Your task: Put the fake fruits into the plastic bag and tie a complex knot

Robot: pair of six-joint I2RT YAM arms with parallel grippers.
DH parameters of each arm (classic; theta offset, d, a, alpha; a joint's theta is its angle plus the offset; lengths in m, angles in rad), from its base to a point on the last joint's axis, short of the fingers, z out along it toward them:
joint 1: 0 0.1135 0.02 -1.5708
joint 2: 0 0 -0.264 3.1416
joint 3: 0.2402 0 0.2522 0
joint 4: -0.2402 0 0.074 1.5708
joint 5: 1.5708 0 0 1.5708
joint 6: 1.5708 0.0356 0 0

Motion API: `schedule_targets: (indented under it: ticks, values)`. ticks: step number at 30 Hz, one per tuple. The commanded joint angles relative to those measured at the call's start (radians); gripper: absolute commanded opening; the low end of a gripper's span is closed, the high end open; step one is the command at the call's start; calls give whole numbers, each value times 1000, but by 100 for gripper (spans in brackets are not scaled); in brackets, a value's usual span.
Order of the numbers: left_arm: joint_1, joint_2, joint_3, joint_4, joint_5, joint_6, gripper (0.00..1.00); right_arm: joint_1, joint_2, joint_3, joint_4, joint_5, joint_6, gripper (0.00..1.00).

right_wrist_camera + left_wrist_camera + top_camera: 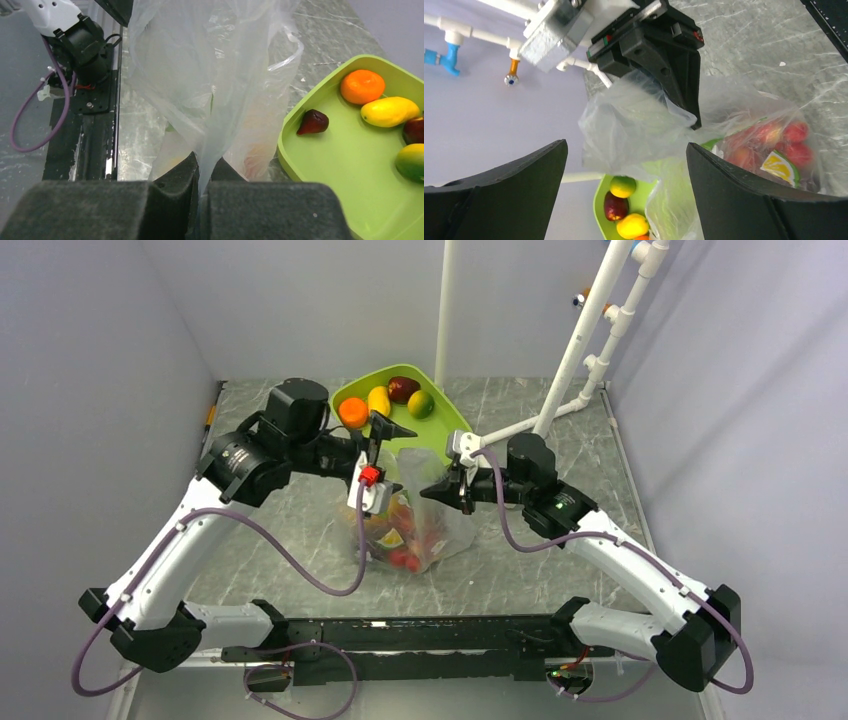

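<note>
Notably, the bag (428, 502) was pinched by the clenched right claw (205, 172); the left claw (625, 147) was spread open. Film slippage was judged possible, spilling fruits (405, 558) mid-worktop.

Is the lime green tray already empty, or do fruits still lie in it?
Not empty: the tray holds an orange, a yellow fruit, a green-yellow one and two dark maroon ones.
</note>
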Motion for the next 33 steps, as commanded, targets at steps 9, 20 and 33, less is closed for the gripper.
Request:
schedule_targets:
  ticks: [9, 20, 33]
  values:
    - [-70, 14, 5, 49, 8, 3, 0, 1, 13, 48, -21, -28, -64, 14]
    - [-51, 56, -14, 404, -151, -746, 0, 44, -94, -82, 442, 263, 165, 100]
    - [41, 75, -62, 651, 128, -1419, 0, 90, 116, -46, 766, 321, 77, 72]
